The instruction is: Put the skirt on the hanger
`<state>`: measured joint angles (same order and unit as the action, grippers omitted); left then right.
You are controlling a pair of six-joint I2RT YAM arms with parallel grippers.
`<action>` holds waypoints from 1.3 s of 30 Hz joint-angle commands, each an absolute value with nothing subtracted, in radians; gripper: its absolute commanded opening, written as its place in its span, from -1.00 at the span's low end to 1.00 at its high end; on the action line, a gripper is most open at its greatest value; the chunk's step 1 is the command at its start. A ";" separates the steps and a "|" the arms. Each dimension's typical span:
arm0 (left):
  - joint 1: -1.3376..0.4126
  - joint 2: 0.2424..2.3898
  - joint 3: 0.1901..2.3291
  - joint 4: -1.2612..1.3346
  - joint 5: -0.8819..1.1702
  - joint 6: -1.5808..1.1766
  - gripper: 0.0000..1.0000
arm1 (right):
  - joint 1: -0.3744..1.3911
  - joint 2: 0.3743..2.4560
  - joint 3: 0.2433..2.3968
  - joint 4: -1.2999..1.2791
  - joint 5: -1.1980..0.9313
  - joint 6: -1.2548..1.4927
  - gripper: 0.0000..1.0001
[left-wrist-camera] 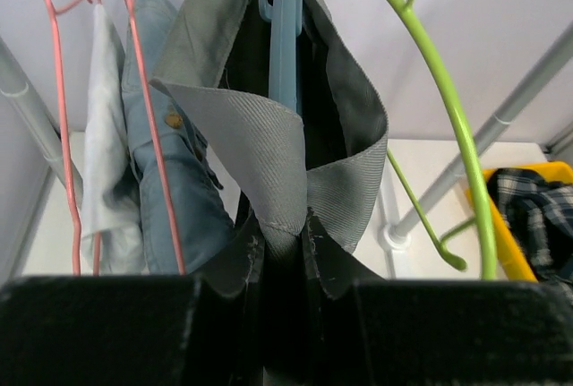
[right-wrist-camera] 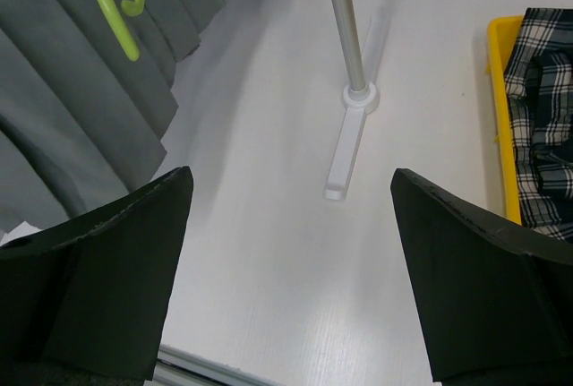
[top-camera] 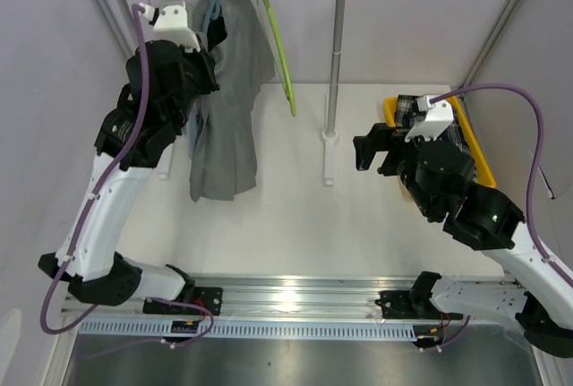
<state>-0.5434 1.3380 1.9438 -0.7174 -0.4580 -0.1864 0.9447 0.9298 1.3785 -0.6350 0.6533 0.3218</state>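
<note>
Holding: left gripper (left-wrist-camera: 283,328) narrow, pinching grey skirt (left-wrist-camera: 260,135) fabric between fingers | skirt draped over blue hanger (left-wrist-camera: 286,19) just above fingers | right gripper (right-wrist-camera: 288,191) wide, empty | risk: releasing before the waistband seats may let skirt slide off; tugging may unhook hanger.

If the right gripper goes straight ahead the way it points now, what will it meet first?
Most likely the clothes rack's white foot, under its metal post. The open right gripper aims at it and nothing lies between. Depth is unclear, so it may touch the bare table first.
</note>
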 commanded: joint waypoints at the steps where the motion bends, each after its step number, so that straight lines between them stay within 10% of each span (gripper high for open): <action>1: -0.509 1.379 2.040 -0.598 -0.428 -0.152 -1.00 | 0.940 0.916 1.390 -0.611 0.650 0.308 0.95; 24: -0.337 1.494 1.996 -0.601 -0.124 -0.169 -0.96 | 0.931 0.890 1.312 -0.584 0.644 0.325 0.97; 28: -0.337 1.460 1.950 -0.591 -0.126 -0.173 -0.22 | 0.925 0.893 1.304 -0.592 0.640 0.331 0.97; 39: -0.337 1.358 1.925 -0.571 -0.075 -0.189 0.39 | 0.827 1.046 1.362 -0.699 0.500 0.373 0.99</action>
